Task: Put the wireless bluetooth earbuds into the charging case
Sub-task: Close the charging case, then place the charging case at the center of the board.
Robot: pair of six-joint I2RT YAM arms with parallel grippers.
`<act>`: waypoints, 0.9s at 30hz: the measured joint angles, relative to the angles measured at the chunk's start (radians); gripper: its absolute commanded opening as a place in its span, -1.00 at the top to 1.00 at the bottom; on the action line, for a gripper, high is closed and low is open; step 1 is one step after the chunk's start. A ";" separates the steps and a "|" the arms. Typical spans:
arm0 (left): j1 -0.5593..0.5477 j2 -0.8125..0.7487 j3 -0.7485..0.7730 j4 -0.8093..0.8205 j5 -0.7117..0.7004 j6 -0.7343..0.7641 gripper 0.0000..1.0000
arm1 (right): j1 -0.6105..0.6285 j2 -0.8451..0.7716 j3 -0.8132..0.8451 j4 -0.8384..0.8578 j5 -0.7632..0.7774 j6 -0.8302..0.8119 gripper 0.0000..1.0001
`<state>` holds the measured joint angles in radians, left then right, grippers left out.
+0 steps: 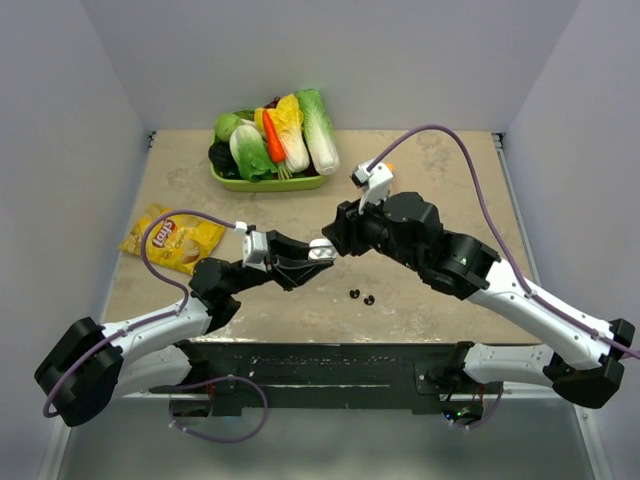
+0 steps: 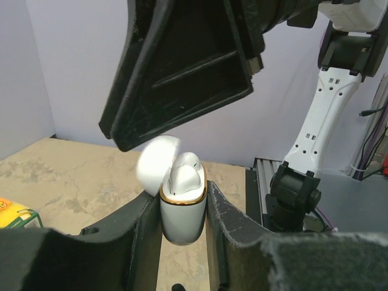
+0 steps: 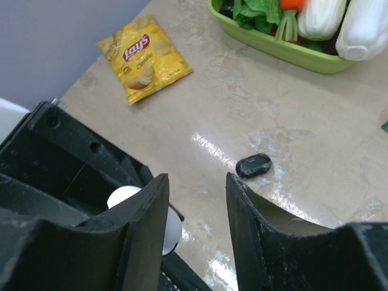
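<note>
Earbuds: no earbud sits in the open charging case (image 2: 182, 215). The left end effector (image 2: 182, 203) pinches the case upright between its fingers, with the lid (image 2: 156, 163) tipped back. Two black earbuds (image 1: 361, 297) lie on the desk (image 1: 450, 190), below both end effectors and towards their bases. The right end effector (image 3: 197, 185) hangs just above the case, fingers spread with nothing between them. The step in hand looks like fetching a loose piece. To do it well, the right end effector should descend straight over one black earbud and close gently around its middle so it cannot skid, with the left holding the case level.
</note>
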<state>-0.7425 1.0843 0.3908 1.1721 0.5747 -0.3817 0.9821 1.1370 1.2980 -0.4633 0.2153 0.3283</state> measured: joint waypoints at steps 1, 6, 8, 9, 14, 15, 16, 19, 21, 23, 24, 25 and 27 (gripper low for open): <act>0.000 0.000 0.000 -0.003 -0.007 0.004 1.00 | 0.001 -0.005 -0.005 0.001 -0.012 0.000 0.09; -0.001 0.000 0.000 -0.019 -0.030 0.011 1.00 | 0.006 -0.030 -0.048 0.005 -0.056 0.003 0.10; -0.005 0.000 0.000 -0.024 -0.033 0.011 1.00 | 0.006 -0.039 -0.060 0.010 -0.056 0.004 0.03; -0.006 0.000 0.000 -0.028 -0.037 0.011 1.00 | 0.006 -0.044 -0.064 0.008 -0.050 0.007 0.00; -0.006 0.002 0.000 -0.075 -0.164 0.008 1.00 | 0.007 -0.127 -0.139 0.021 0.094 0.046 -0.05; -0.006 0.008 0.003 -0.098 -0.216 0.003 1.00 | 0.008 -0.159 -0.174 0.028 0.138 0.053 -0.06; -0.003 0.022 0.008 -0.119 -0.263 -0.005 1.00 | 0.008 -0.194 -0.221 0.043 0.184 0.058 -0.06; 0.031 0.111 0.022 -0.170 -0.388 -0.085 1.00 | 0.008 -0.236 -0.315 0.074 0.267 0.073 -0.06; 0.072 0.198 0.023 -0.211 -0.457 -0.157 1.00 | 0.007 -0.232 -0.369 0.094 0.295 0.081 -0.06; 0.119 0.286 0.023 -0.256 -0.494 -0.219 1.00 | 0.007 -0.203 -0.411 0.099 0.303 0.089 -0.08; 0.136 0.320 0.023 -0.278 -0.502 -0.242 1.00 | 0.007 -0.188 -0.427 0.098 0.307 0.093 -0.08; 0.156 0.356 0.024 -0.302 -0.511 -0.266 1.00 | 0.007 -0.176 -0.447 0.098 0.309 0.098 -0.08; 0.182 0.411 0.024 -0.345 -0.529 -0.300 1.00 | 0.008 -0.175 -0.486 0.098 0.310 0.106 -0.09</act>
<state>-0.5610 1.4952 0.4149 0.8272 0.0460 -0.6819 0.9901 0.9615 0.8116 -0.3653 0.5255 0.4343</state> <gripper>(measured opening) 0.346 0.539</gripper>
